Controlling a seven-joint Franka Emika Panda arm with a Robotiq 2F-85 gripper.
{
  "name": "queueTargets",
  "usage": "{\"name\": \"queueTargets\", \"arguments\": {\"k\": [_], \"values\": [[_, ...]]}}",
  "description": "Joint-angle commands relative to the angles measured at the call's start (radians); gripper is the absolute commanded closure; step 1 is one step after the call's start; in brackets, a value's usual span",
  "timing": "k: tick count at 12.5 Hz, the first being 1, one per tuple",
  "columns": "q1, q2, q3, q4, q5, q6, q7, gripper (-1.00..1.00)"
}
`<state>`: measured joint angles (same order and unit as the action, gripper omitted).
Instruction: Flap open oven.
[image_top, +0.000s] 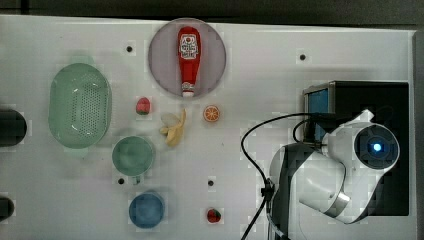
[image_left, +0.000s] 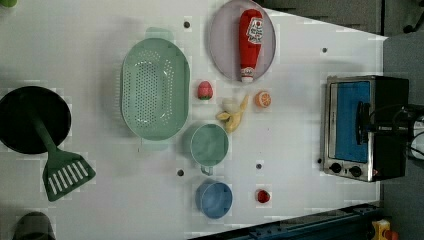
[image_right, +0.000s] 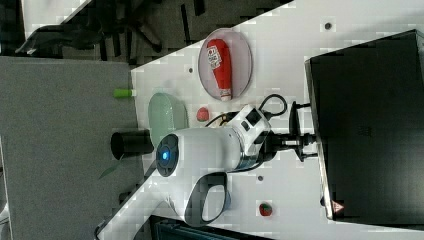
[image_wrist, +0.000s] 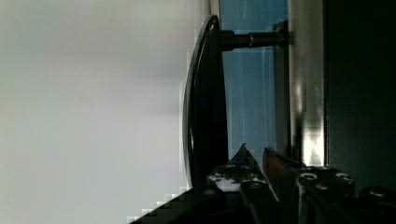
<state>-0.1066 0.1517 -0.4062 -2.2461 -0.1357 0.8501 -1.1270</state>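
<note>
A white table with small dark holes carries everything here. The oven stands near the left view's right edge: a boxy toaster oven with a black top, a silver front frame, a blue-tinted door that lies closed against the frame, a dark bar handle standing off the glass on a post, and two small black knobs at one end of the front. The gripper sits at the handle from above the oven; whether its fingers are apart or clamped on the bar cannot be told. Farther off lie an orange slice, a peeled banana, a ketchup bottle on a grey plate, a green cup and a green colander.
</note>
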Motion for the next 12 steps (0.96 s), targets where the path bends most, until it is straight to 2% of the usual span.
{"name": "queueTargets", "arguments": {"k": [1, 7, 12], "values": [[0.041, -0.012, 0.054, -0.021, -0.078, 0.004, 0.111, 0.65], [0.099, 0.008, 0.145, -0.077, -0.304, 0.005, 0.418, 0.65], [0.149, 0.095, 0.207, -0.08, -0.579, 0.001, 0.746, 0.65]]}}
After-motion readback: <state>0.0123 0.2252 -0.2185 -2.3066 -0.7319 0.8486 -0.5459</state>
